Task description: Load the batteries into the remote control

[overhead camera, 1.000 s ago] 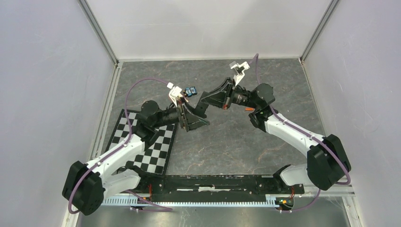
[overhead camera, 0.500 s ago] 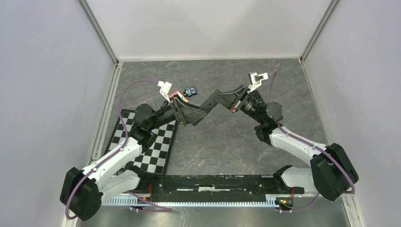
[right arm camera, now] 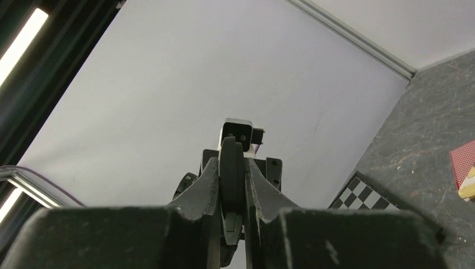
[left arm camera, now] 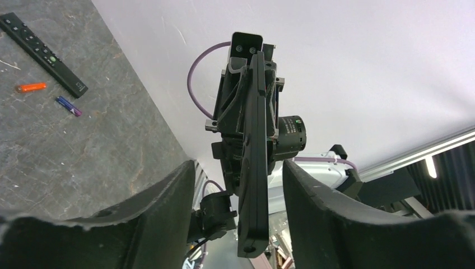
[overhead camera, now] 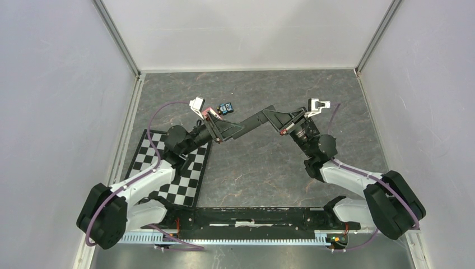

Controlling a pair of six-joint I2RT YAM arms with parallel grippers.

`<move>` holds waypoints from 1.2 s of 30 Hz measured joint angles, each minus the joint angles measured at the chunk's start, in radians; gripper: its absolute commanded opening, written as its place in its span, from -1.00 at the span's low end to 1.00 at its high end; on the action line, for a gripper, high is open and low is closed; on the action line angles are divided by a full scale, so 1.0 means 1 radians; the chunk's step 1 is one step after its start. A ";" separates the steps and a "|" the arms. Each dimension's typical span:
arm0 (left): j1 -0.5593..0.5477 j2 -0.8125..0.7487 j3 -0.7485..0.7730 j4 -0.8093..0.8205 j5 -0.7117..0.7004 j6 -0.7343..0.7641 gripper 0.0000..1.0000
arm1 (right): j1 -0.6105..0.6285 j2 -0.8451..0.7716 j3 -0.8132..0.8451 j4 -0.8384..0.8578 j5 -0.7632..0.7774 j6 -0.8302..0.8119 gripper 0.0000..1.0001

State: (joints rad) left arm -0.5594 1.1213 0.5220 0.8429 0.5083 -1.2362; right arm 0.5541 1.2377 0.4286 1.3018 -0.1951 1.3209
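A black remote control [overhead camera: 255, 119] hangs in mid-air between the two arms. My right gripper [overhead camera: 278, 117] is shut on one end of it; in the right wrist view the remote control [right arm camera: 231, 159] stands edge-on, pinched between the fingers [right arm camera: 208, 182]. Its other end reaches between the fingers of my left gripper [overhead camera: 224, 130]. In the left wrist view the remote control [left arm camera: 255, 162] has a gap on each side, so my left gripper [left arm camera: 238, 171] is open around it. An orange battery [left arm camera: 31, 87] and a blue-purple battery [left arm camera: 69, 105] lie on the table.
A second black remote [left arm camera: 42, 53] lies on the table beside the batteries. A blue-and-black gadget [overhead camera: 226, 107] and a red piece [overhead camera: 210, 112] sit behind the left gripper. A checkerboard mat [overhead camera: 173, 168] lies under the left arm. Walls enclose the grey tabletop [overhead camera: 263, 168].
My right arm has moved a little to the right, and the remote's free end sits between the left fingers. The left gripper has risen to meet it and its fingers have narrowed.
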 measured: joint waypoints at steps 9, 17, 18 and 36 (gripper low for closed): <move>-0.014 0.015 0.001 -0.005 -0.012 -0.031 -0.18 | 0.002 0.025 0.000 0.014 0.041 -0.006 -1.00; -0.014 -0.008 0.096 -0.227 -0.008 0.065 -0.96 | 0.002 0.058 -0.019 0.026 0.058 0.004 -0.98; -0.015 -0.013 0.102 -0.254 -0.007 0.076 -0.96 | 0.002 0.059 -0.028 0.031 0.058 0.007 -0.94; -0.018 0.005 0.080 -0.596 -0.011 0.163 -0.96 | -0.012 0.198 -0.320 0.122 0.038 -0.035 0.06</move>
State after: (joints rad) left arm -0.5777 1.1259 0.6022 0.2470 0.4976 -1.0733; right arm 0.5419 1.4357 0.1089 1.4242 -0.1570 1.2854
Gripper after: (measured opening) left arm 0.220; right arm 0.478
